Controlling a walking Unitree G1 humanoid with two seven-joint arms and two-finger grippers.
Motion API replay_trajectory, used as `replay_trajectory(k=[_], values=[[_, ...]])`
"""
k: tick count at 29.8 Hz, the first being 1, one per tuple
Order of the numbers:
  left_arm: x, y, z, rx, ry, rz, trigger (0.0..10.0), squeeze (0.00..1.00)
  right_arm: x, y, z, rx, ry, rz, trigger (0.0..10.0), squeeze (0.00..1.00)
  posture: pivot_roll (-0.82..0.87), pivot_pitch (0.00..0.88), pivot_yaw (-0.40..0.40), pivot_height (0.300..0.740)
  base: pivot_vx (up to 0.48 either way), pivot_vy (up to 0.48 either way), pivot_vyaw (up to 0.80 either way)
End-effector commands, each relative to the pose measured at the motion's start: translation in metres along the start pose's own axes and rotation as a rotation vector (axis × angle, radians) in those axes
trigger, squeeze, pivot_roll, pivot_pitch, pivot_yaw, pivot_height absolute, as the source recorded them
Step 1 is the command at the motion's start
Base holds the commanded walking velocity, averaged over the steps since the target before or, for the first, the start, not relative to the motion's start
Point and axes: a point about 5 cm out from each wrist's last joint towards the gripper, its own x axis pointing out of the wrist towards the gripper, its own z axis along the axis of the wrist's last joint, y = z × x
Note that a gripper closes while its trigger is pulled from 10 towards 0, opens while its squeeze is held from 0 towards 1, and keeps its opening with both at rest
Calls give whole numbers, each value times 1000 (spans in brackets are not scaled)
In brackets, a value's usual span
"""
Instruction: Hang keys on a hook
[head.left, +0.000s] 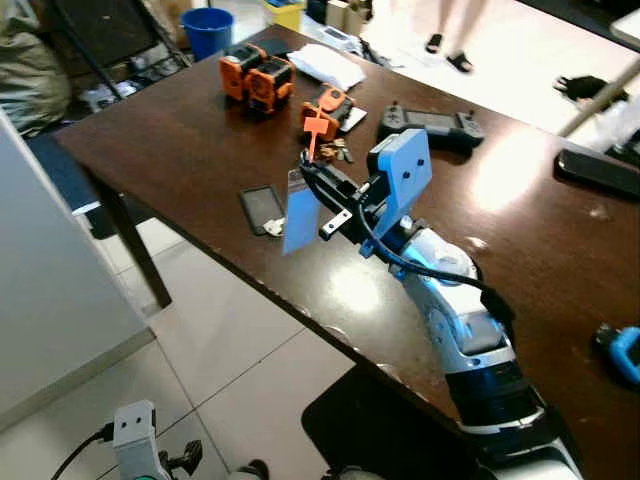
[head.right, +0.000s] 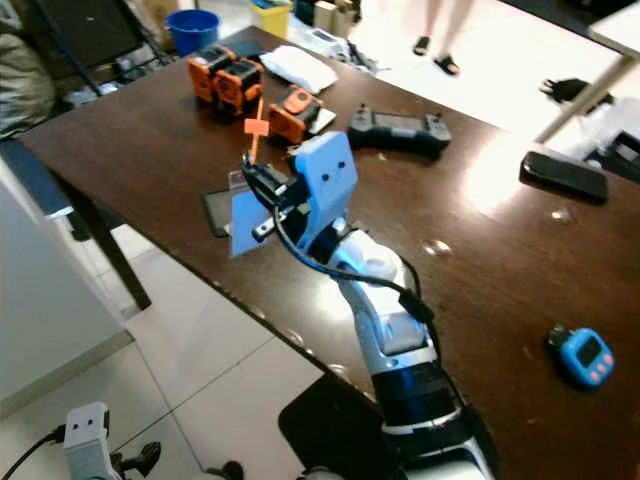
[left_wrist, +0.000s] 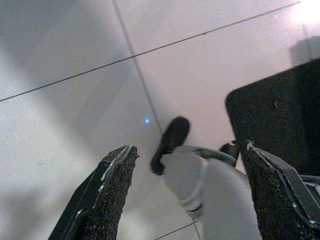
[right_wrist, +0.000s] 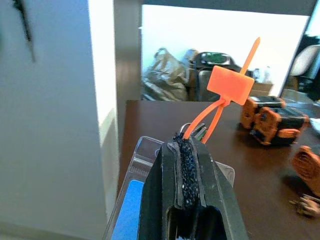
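Here, orange key tag (right_wrist: 230, 85) pinched between right jaws.

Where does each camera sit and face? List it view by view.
Eye views: on the head, looking down at the dark brown wooden table; right gripper on its silver arm clamps an orange plastic tag.
Left wrist view: along the open left gripper, down at pale floor tiles.
Right wrist view: along the right gripper across the table; shares the tag with eye views.

The silver right arm (head.left: 470, 340) carries a black cable, a blue wrist plate and black rough-padded jaws.
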Motion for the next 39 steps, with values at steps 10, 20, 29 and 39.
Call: replay_trajectory(k=[10, 20, 29, 39], values=[[-7, 7, -23, -13, 84, 44, 10000, 0, 5, 5, -7, -70, 34, 23, 0, 0, -62, 67, 7, 740, 0, 0, 738], [-7, 6, -26, -17, 96, 44, 10000, 0, 3, 5, -10, -81, 37, 29, 0, 0, -56, 67, 8, 740, 0, 0, 741], [-6, 5, -22, -28, 75, 38, 10000, 0, 6, 6, -11, -104, 41, 30, 0, 0, -49, 77, 2, 740, 0, 0, 742], [-1, -3, -12, -14, 40, 12, 10000, 0, 10, 3, -7, -166, 46, 32, 0, 0, -42, 81, 1, 740, 0, 0, 743]])
